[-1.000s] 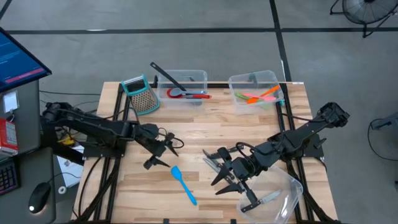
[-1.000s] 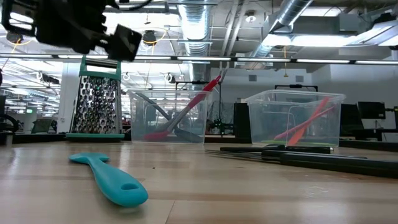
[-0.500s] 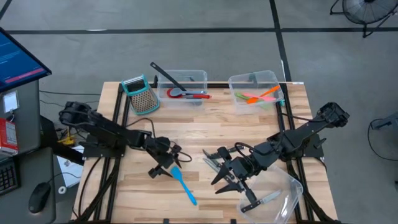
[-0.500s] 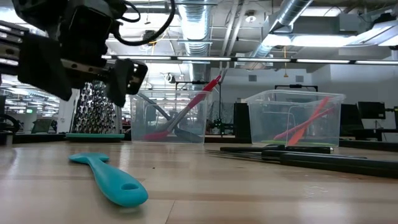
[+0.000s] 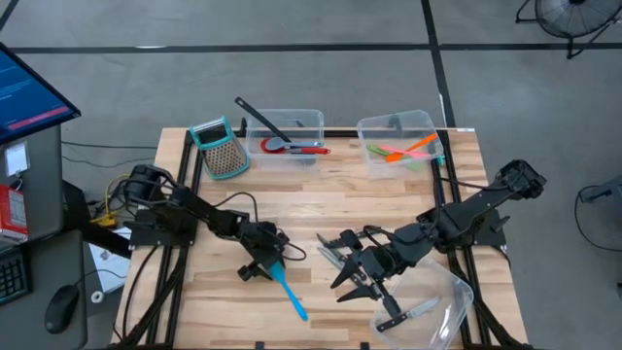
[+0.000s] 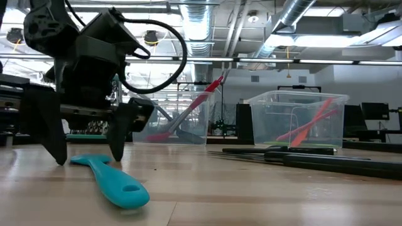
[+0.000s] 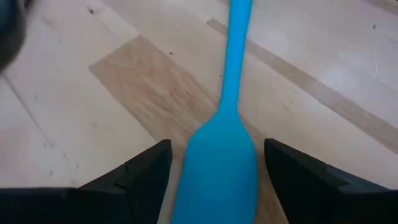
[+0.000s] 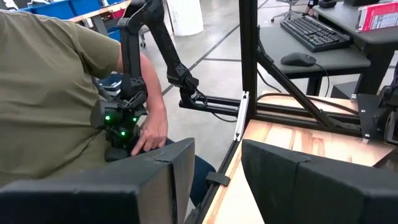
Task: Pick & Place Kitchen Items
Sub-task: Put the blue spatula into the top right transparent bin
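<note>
The left hand (image 5: 262,262) stands open on the bench (image 5: 311,209), fingers either side of the blue spatula (image 5: 287,288) blade near the bench's near-middle. To the right, the right hand (image 5: 358,275) hovers, apparently open, over several knives (image 5: 335,251).

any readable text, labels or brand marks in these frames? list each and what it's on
None can be read.
Monitor screen at the table's left: lines of text, too small to read.
Red box on the desk beyond the table: white print, too blurred to read.
Blue spatula, grater and clear bins: no markings visible.
</note>
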Robot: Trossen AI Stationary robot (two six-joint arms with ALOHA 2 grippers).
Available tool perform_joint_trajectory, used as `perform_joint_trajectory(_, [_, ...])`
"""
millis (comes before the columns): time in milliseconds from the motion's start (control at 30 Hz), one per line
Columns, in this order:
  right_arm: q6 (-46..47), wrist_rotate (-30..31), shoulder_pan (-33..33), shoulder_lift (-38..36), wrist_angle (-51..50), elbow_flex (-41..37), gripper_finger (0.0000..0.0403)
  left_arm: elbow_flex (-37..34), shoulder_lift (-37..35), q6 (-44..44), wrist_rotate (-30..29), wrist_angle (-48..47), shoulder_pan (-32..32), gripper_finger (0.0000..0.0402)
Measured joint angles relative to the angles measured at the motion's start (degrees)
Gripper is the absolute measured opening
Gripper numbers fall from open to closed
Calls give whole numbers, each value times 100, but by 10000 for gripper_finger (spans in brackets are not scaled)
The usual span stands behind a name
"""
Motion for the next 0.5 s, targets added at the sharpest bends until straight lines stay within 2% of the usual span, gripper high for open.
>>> perform_joint_trajectory(133, [34,0,-24,0,4,0,129,-76,113,301,-43,21,5,219])
perform_joint_trajectory(367, [44,2,-24,0,6,0,129,-244,109,372,-93,149,2,97])
perform_joint_trajectory(500, [47,2,-24,0,7,0,129,-269,109,319,-82,218,4,50])
